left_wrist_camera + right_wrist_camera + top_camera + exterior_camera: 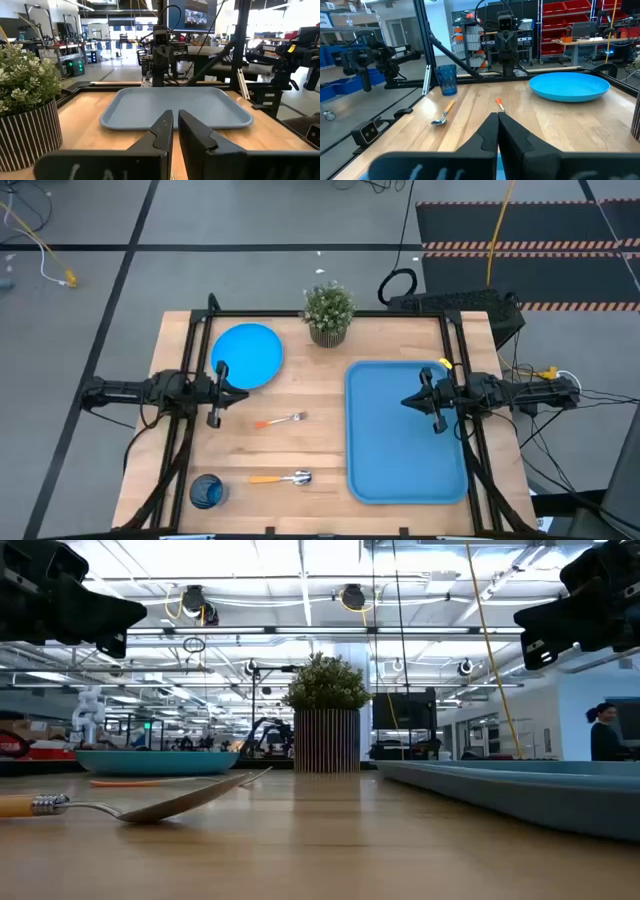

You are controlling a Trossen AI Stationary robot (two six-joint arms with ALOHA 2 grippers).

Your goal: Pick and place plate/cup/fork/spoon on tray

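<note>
Over the table's left half, the left gripper [214,392] is hovering with its fingers pressed nearly together and nothing between them. Just beyond it toward the table's far edge, the plate [247,356] is lying flat on the wood, almost under the arm. The fork [280,421] is resting just beside this gripper toward the table's middle, its long axis running roughly across the table, reddish handle toward the left arm and tines toward the tray [405,480]. Nearer the front edge, the spoon [283,478] is lying roughly parallel to it, and the cup [207,491] is standing at the front left corner.

Across the table, the right gripper [433,403] is hanging over the tray's far half, fingers likewise shut and empty. All four pieces are sitting on the left arm's side, off the tray, so that arm looks the nearer one for any pick, carrying rightward.
</note>
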